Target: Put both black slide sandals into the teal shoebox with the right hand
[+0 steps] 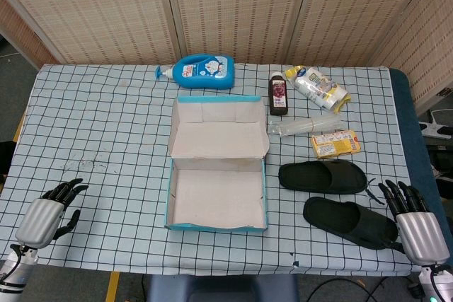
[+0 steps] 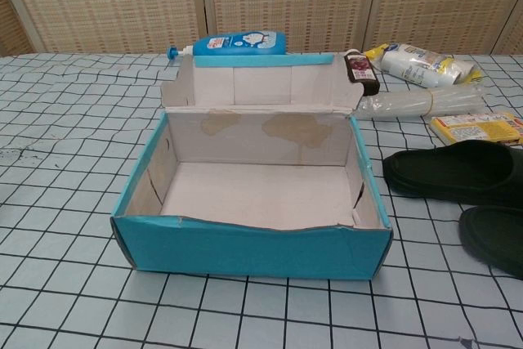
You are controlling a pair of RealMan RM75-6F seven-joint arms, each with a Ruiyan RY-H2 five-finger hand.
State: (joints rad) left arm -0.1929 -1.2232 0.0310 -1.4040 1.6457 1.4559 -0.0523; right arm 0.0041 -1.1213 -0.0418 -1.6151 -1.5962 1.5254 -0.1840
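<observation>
Sandals [image 1: 323,176] [image 1: 350,221] are laid right of the teal shoebox [image 1: 216,225]; right hand [image 1: 413,221] and left hand [image 1: 49,215] are spread, holding nothing.

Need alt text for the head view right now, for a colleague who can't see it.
An open, empty teal shoebox sits mid-table, with two black slide sandals lying to its right, outside it. The right hand hovers open beside the nearer sandal; the left hand hovers at the table's near-left corner.

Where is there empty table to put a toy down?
The checked tablecloth left of the teal shoebox is bare, up to the left hand. Right of the box it is crowded: two black slide sandals, a yellow packet, bottles.
</observation>
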